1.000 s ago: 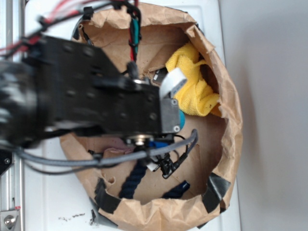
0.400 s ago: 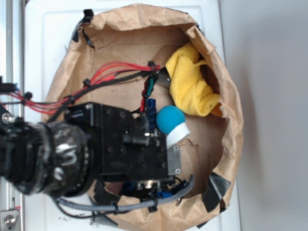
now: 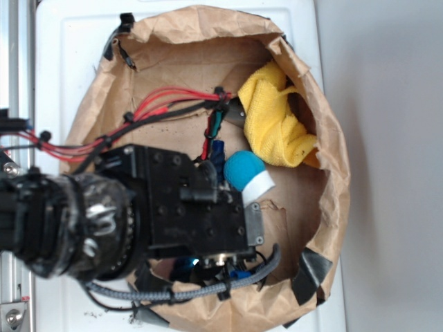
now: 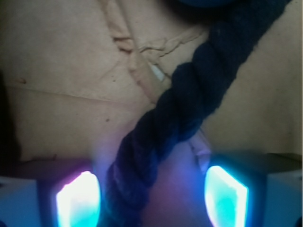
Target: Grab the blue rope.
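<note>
Two claw (image 4: 150, 196) pads (glowing) either side of blue rope (image 4: 189, 101)

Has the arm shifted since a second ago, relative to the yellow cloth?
Yes. The arm has moved down-frame, away from the yellow cloth, uncovering the teal ball and now covering the bag's lower part.

No readable text, labels, brand marks or numbers in either view. Nothing legible on the arm, paper bag, cloth, ball or rope.
</note>
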Controlling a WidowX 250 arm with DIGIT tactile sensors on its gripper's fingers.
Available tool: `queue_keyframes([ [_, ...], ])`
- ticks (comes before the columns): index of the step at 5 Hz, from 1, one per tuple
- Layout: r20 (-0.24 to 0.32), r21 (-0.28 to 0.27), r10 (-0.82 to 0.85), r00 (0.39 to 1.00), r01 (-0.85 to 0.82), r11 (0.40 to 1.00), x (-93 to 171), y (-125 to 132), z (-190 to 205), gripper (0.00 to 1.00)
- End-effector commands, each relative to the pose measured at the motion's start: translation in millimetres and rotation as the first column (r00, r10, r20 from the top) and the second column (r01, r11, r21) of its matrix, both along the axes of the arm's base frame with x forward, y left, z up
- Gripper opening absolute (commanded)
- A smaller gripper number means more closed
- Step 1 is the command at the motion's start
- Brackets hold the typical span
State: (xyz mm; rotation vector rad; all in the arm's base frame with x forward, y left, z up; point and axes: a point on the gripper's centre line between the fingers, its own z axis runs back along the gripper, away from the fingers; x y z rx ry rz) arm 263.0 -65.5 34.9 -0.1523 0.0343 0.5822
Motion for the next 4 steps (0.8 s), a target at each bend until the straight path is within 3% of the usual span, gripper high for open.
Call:
queue_keyframes([
  [1,0.099,-0.036,0.011,0.995,-0.008,0.999,-3.5,5.6,40.5,0.0],
  [3,0.184,-0.012,0.024,0.983,-0.022,1.0,-11.8,12.3,67.8,0.0],
  [4,0.203,-0.012,0.057,0.977,-0.056,0.998,-10.9,16.2,74.8,1.0],
])
